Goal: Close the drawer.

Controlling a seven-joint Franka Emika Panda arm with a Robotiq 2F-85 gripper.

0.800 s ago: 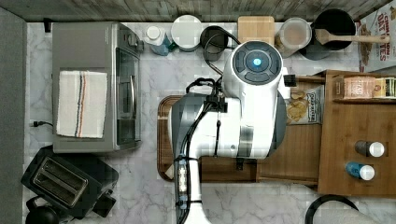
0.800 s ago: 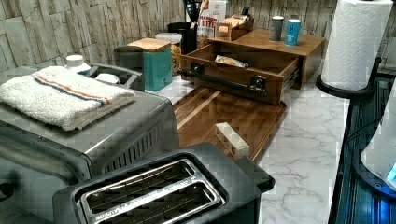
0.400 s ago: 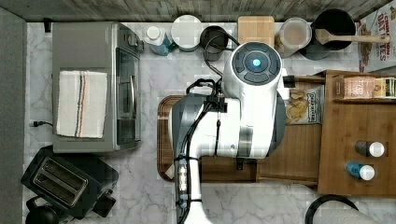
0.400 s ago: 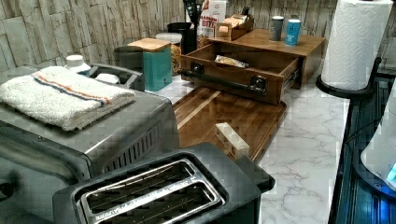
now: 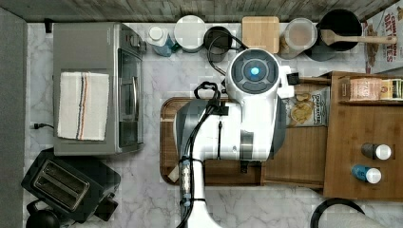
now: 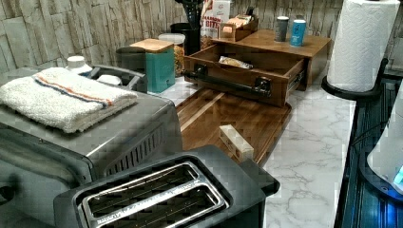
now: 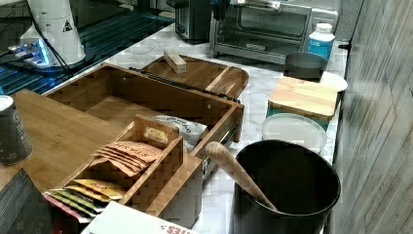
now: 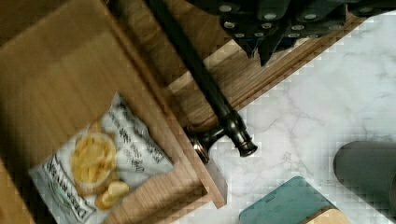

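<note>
The drawer point(image 6: 247, 71) stands pulled out of its cabinet, its long black bar handle point(image 6: 223, 81) facing the tray board. A bag of chips point(image 7: 180, 127) lies inside the drawer point(image 7: 122, 105). In the top view the white arm point(image 5: 252, 114) covers the front end of the drawer point(image 5: 299, 152). In the wrist view my gripper point(image 8: 261, 49) is shut with nothing held. It hovers over the tray board just outside the handle point(image 8: 201, 79), still high above it. The chip bag point(image 8: 98, 163) lies past the handle.
A dark wooden tray board point(image 6: 237, 118) with a small wooden block point(image 6: 236, 141) lies before the drawer. A toaster oven point(image 5: 95, 90) and toaster point(image 5: 66, 183) stand at the top view's left. Canisters point(image 5: 260, 33) line the wall. Bottles point(image 5: 375, 152) stand on the cabinet top point(image 5: 366, 118).
</note>
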